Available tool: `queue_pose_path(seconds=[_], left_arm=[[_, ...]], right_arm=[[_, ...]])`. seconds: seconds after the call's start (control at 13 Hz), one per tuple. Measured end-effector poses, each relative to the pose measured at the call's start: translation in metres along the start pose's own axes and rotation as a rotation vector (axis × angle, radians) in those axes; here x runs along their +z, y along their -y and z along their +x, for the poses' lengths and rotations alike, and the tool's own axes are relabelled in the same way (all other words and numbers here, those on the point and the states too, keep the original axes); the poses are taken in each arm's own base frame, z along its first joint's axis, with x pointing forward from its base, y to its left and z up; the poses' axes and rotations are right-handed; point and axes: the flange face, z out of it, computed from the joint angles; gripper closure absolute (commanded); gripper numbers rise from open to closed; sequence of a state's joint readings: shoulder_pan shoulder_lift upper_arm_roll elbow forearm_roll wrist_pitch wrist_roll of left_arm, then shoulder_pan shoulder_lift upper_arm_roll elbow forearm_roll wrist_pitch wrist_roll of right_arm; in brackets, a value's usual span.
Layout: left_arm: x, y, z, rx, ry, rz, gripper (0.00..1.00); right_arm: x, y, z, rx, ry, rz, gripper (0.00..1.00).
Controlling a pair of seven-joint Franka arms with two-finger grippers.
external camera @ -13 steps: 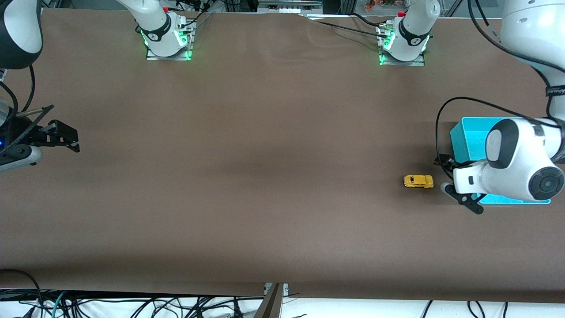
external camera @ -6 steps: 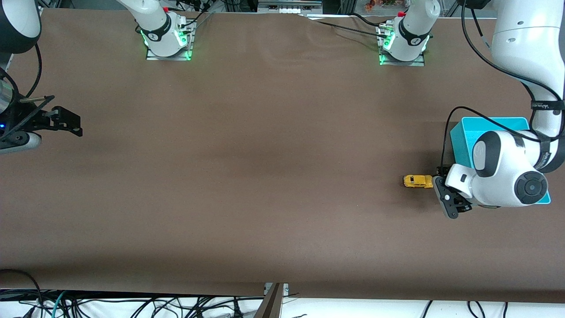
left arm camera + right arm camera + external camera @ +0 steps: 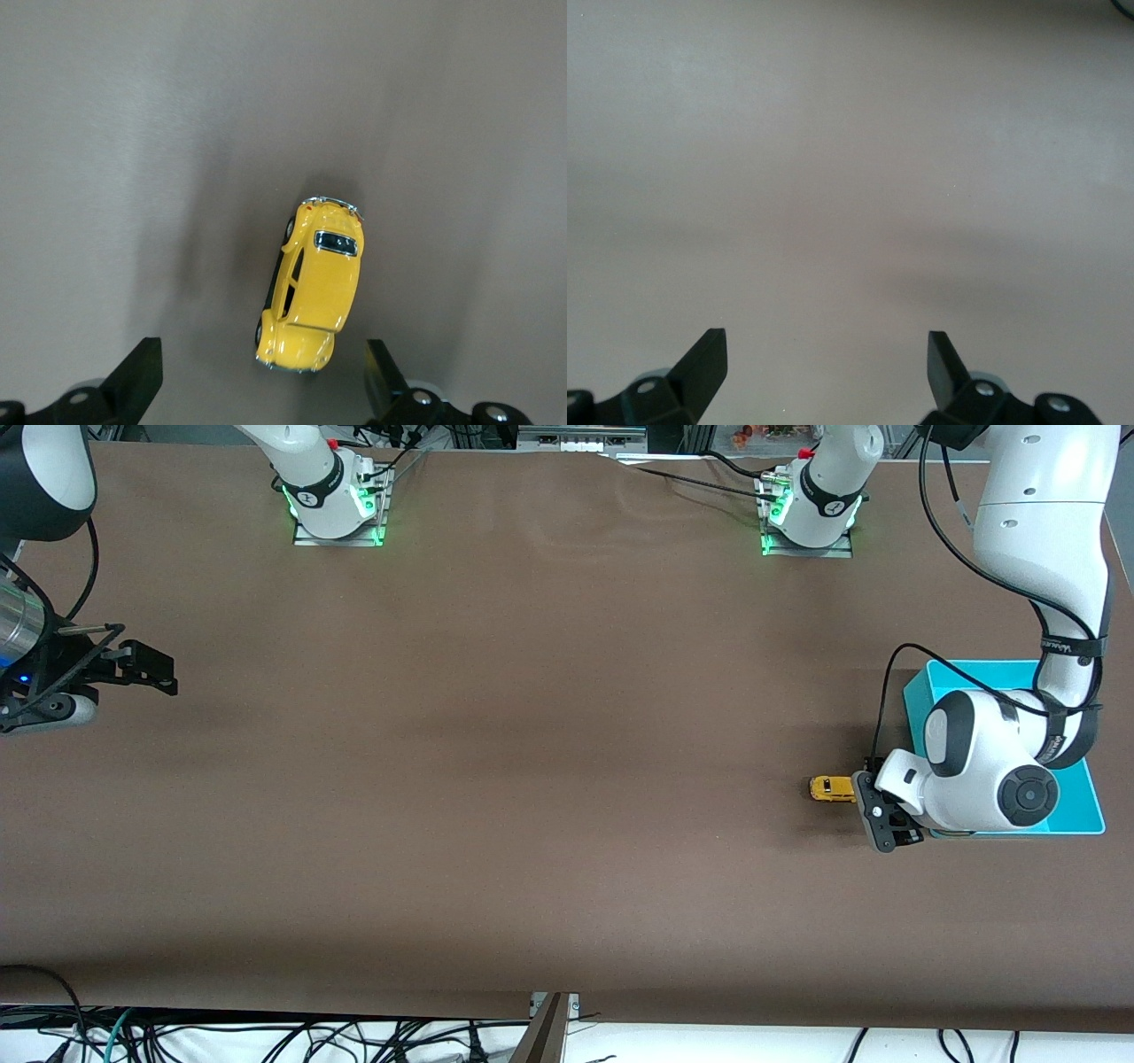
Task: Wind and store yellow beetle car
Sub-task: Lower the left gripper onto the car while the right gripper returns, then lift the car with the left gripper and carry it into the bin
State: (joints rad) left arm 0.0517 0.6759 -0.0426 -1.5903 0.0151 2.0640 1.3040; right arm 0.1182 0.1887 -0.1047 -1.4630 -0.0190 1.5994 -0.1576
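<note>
Left gripper (image 3: pixel 873 806) has slid in from the teal bin (image 3: pixel 1081 815) to the yellow beetle car (image 3: pixel 831 788) since a sec ago; car unmoved. Brown table (image 3: pixel 532 735), cables at edge. Car lies below and ahead of the wide-open jaws, untouched. Right gripper (image 3: pixel 151 669) – open, waiting at the right arm's end.

Lighting: even, diffuse, overhead; moderate brightness. Brown table (image 3: pixel 532 735): pale sheen band toward top of front view, darker band across centre. Green glow at both arm bases, 12 o'clock edge. Shadows: soft, short; dim patch under left gripper (image 3: pixel 873 806) beside yellow beetle car (image 3: pixel 831 788); faint smear under right gripper (image 3: pixel 146 669). Left wrist view: car (image 3: pixel 314 288) sharp, small highlights on roof, soft shadow at its 9 o'clock side; fingertips (image 3: pixel 142 376) at 6 o'clock edge slightly soft. Right wrist view: washed, low contrast, vague grey band mid-frame.
</note>
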Motion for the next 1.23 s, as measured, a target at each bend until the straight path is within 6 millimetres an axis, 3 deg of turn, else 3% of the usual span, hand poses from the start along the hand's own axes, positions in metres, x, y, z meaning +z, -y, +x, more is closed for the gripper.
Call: queue_pose_path(seconds=[0.23, 0.54, 0.92, 1.23], left_arm=[[0.025, -0.006, 0.001, 0.042, -0.009, 0.029, 0.0], [0.031, -0.008, 0.001, 0.1, -0.013, 0.052, 0.0], [0.037, -0.023, 0.0, 0.106, -0.011, 0.04, 0.0], [0.062, -0.035, -0.003, 0.109, -0.023, 0.089, 0.0]], right_arm=[[0.003, -0.002, 0.0, 0.004, 0.005, 0.0, 0.0], [0.004, -0.002, 0.001, 0.005, 0.007, 0.0, 0.0], [0.004, -0.002, 0.001, 0.005, 0.007, 0.0, 0.0], [0.004, 0.002, 0.001, -0.002, 0.006, 0.0, 0.0]])
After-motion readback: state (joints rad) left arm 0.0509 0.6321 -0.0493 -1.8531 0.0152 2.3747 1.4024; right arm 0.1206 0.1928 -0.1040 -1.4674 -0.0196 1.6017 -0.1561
